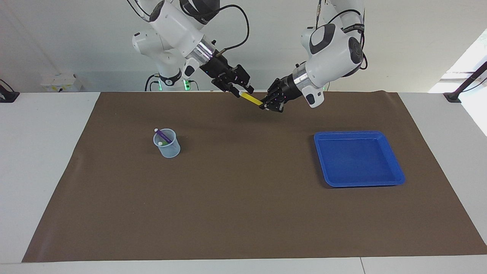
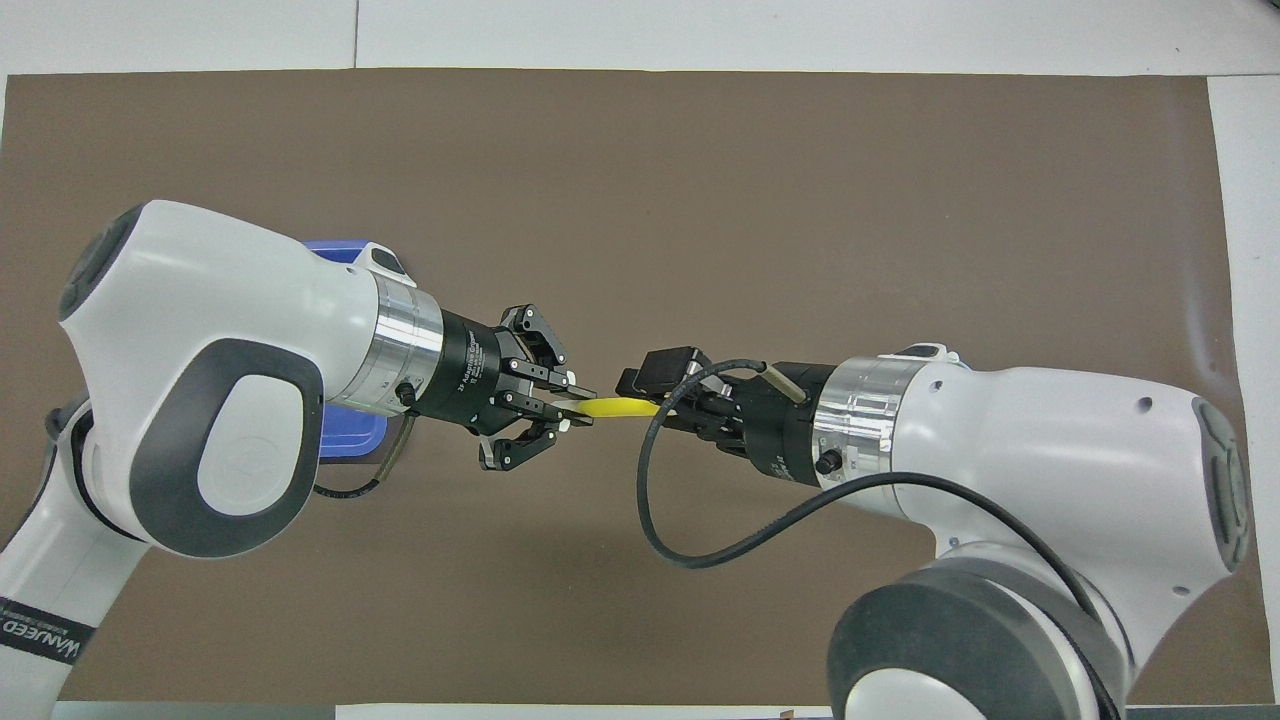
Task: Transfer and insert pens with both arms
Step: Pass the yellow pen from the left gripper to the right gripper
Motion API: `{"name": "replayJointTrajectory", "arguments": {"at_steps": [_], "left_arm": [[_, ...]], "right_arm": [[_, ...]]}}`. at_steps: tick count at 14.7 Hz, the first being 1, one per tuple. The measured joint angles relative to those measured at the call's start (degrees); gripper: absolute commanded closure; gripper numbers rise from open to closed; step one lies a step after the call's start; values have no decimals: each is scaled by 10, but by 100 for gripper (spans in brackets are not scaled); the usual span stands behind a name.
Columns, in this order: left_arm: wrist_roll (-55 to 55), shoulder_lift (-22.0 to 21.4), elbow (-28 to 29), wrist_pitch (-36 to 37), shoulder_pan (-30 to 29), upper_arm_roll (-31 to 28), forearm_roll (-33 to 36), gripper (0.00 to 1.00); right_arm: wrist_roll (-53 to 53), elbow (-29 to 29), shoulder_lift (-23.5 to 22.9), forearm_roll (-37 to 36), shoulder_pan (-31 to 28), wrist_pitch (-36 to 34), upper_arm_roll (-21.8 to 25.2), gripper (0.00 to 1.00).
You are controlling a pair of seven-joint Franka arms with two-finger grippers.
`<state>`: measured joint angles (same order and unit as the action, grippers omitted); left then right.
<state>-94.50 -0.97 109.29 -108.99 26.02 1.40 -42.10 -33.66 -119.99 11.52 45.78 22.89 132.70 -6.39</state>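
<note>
Above the desk (image 1: 243,228), your left end effector (image 1: 269,105) clenches the yellow pen (image 1: 252,99) while the right end effector (image 1: 236,91), grip unclear, meets its pale end; releasing early could drop it.

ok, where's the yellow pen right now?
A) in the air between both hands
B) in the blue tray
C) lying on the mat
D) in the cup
A: the yellow pen spans the gap between the left hand and right hand, up over the mat.
</note>
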Motion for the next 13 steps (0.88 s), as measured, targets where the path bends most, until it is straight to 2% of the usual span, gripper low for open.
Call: {"name": "replayJointTrajectory", "arguments": {"at_steps": [3,4,7,12,13], "left_arm": [[0,0,0,-1,0,-1,0,100],[0,0,0,-1,0,-1,0,100],[0,-2,0,-3,0,-2,-2,100],[-1,-5,2,-5,-1,-5,-10,100],[-1,-5,2,-5,-1,-5,-10,39]], "right_arm": [[0,-1,0,0,0,0,0,55],[0,-1,0,0,0,0,0,63],[1,-1,0,0,0,0,1,100],[1,-3,2,1,-1,1,2,100],[1,-3,2,1,-1,1,2,100]]}}
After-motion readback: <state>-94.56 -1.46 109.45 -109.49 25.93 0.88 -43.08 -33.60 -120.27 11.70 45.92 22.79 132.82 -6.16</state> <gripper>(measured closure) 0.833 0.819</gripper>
